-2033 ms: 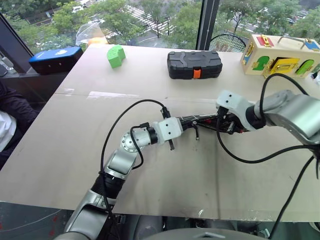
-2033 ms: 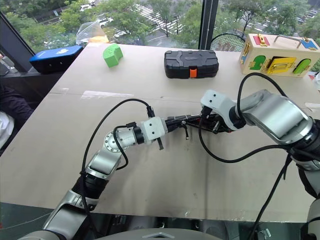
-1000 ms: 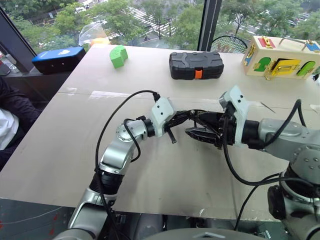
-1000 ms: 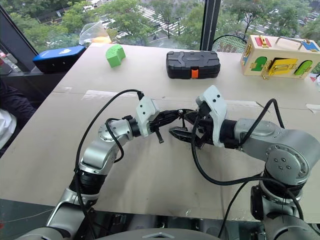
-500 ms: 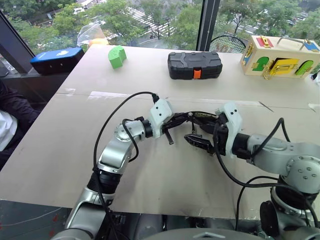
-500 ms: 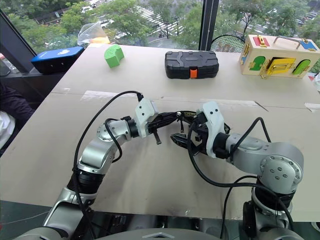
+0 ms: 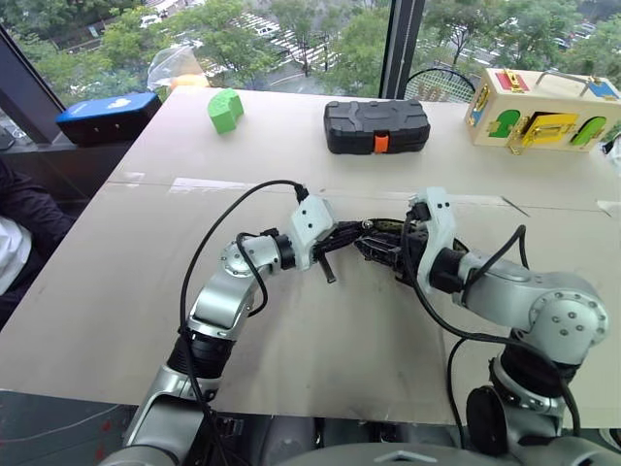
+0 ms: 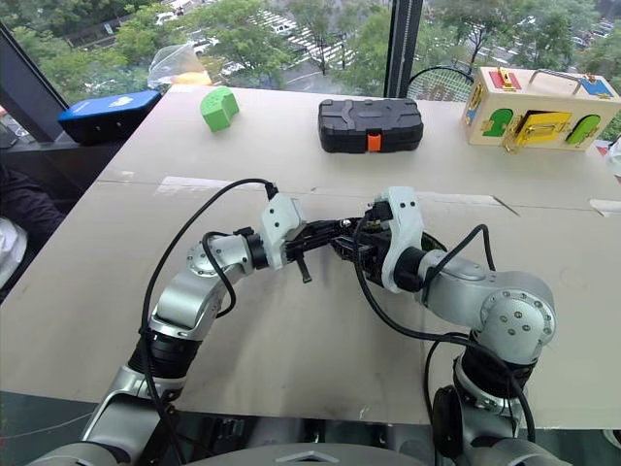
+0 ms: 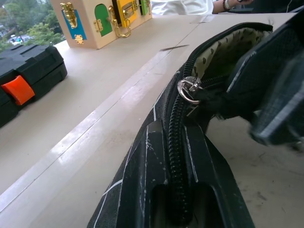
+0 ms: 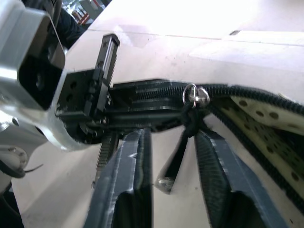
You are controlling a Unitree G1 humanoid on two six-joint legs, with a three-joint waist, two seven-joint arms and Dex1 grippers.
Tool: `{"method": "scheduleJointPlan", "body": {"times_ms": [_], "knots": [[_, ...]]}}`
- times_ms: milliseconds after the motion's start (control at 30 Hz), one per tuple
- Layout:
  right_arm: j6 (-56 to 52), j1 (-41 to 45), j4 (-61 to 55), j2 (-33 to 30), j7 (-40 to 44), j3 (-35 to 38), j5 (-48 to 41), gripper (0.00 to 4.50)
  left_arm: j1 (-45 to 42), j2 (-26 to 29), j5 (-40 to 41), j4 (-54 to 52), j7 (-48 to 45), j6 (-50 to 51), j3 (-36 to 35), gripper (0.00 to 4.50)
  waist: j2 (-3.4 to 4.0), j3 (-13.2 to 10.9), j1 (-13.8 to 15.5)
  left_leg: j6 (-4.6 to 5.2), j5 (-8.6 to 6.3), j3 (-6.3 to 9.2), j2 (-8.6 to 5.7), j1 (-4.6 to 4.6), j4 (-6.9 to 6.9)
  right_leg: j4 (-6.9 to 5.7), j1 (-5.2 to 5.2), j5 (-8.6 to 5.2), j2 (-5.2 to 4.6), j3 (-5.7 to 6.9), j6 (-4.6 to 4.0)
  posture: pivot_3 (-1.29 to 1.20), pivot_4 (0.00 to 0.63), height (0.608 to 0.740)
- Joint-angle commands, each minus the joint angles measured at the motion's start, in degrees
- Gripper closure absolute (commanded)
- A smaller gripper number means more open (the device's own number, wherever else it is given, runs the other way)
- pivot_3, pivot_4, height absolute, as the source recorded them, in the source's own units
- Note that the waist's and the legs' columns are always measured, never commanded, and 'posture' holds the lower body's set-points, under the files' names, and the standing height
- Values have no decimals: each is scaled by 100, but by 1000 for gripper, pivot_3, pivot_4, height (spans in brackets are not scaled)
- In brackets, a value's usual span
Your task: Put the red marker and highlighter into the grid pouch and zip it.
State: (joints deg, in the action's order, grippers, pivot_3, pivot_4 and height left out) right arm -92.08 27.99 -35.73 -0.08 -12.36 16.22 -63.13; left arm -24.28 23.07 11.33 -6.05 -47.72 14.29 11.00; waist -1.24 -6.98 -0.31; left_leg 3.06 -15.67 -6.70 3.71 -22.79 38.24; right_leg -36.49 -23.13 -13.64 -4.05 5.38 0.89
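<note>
Pinched at its closed end by the left gripper (image 8: 320, 236) and held taut above the table (image 8: 116, 291), the grid pouch (image 9: 190, 156) is steadied — its zipper pull (image 10: 186, 124) straddled, not yet clamped, by the right gripper (image 10: 167, 156) for zipping.

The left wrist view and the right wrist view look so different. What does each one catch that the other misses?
Left wrist view alone: the black hard case with its orange latch, and the wooden latch box. Right wrist view alone: the left gripper's body, and the black pull cord hanging between the right gripper's fingers. Both: the grid pouch, its part-open zipper and metal ring.
</note>
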Motion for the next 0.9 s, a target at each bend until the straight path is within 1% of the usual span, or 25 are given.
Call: {"method": "scheduleJointPlan", "body": {"times_ms": [33,900], "knots": [[56,139,-69,104,-78,106,-19,2925,-11,3,47,-218,-31,-157,-30,4500,1,0,-25,0,0,0,0,0,0,0,0,0,0,0,0,0,150,740],[125,167,97,760,-561,510,-117,2925,65,-7,83,-155,-77,-241,-12,4500,3,-2,-47,1,-1,1,1,0,-16,13,-1,0,0,1,0,0,150,740]]}}
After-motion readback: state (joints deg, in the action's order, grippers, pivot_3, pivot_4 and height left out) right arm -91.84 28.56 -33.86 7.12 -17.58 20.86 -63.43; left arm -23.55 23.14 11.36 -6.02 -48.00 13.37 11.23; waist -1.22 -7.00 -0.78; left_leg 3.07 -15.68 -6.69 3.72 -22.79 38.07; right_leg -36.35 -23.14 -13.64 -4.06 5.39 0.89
